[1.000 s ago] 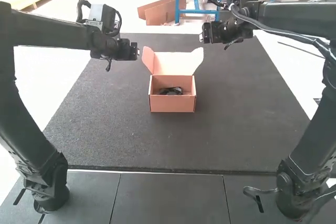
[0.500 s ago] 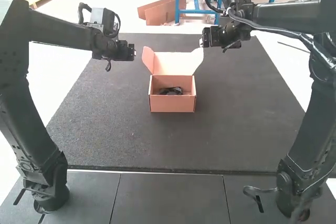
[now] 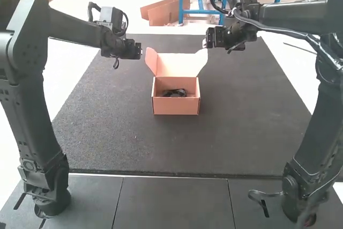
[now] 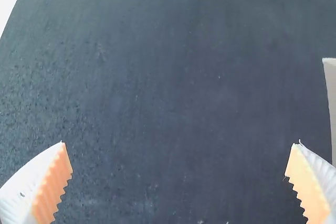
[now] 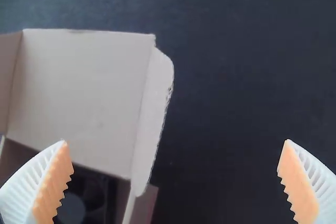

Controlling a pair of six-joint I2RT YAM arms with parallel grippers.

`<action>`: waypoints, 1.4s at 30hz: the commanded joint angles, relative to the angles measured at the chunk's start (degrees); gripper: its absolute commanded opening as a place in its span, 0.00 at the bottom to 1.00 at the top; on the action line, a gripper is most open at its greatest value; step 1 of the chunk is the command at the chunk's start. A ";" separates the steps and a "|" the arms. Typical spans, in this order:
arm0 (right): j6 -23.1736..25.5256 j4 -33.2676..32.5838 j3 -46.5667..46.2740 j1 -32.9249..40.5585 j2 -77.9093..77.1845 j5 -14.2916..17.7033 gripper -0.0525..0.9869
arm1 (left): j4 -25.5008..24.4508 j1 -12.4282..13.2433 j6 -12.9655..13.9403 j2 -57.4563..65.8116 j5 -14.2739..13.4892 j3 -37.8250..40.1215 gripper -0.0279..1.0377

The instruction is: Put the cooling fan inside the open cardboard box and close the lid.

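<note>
The dark mat [image 3: 107, 122] covers the worktop and lies under both of your end effectors. The cardboard box [image 3: 176, 103] stands on it, lower than the two end effectors and between them, nearer to you than either. Its lid [image 3: 176, 65] is still open and stands up from the rear wall, with a small flap bent forward at each side. Your left end effector [image 3: 140, 51] hangs above the mat just beside the lid's left flap, at about the height of the flap's top, and the high view shows a narrow gap between them. Its white ribbed fingers [image 4: 50, 182] with orange pads are spread wide and hold nothing; between them you see bare mat, with a pale edge of the box just past one fingertip. Your right end effector [image 3: 205, 39] hangs just above and outside the lid's right flap; whether it touches the flap you cannot tell. Its fingers [image 5: 50, 182] are also spread wide and hold nothing. One fingertip hangs over the inner face of the lid, while the other hangs over bare mat, well clear of the cardboard. The cooling fan [image 3: 174, 93], black and round, already lies in the bottom of the box, below both end effectors and touched by neither.
</note>
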 commanded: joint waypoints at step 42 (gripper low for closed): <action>3.10 -0.37 7.83 -1.97 8.51 -5.07 0.82 | -3.36 -5.46 1.03 2.82 6.34 5.98 0.93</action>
